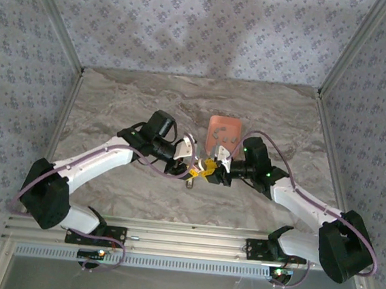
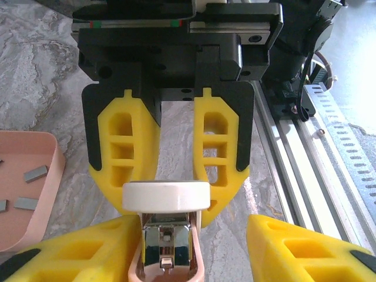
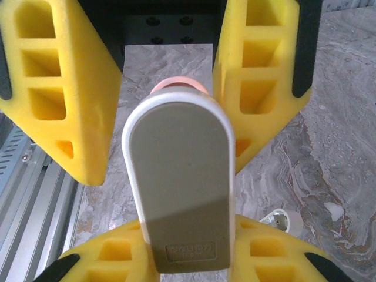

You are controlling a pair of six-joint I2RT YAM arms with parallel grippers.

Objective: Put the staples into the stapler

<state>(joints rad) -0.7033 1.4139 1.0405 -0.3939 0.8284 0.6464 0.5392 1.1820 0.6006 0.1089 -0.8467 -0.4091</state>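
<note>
**Station State: Stapler Held Open at Frame Centre**

**Item count.** Two arms, the left arm and the right arm, meet at the centre of the top view. One stapler stands hinged open between them. One salmon tray sits at the left edge of the left wrist view. In the top view it lies just above frame centre, close to both end effectors. Five staples lie loose in the tray as short grey strips, apart from one another. Two of them are cut by the left frame edge.

**End effectors.** The right end effector is clenched on the stapler's white upper arm, with one yellow finger on each side. The left end effector is released. Its fingers straddle the pink base and the metal magazine. The lower-left finger sits close against the base, and a clear gap remains at the lower right.

**Surface and room.** The worktop has a grey-beige marble pattern. Three walls with a small repeating print enclose it. One aluminium rail along the bottom of the top view carries both arm bases.
</note>
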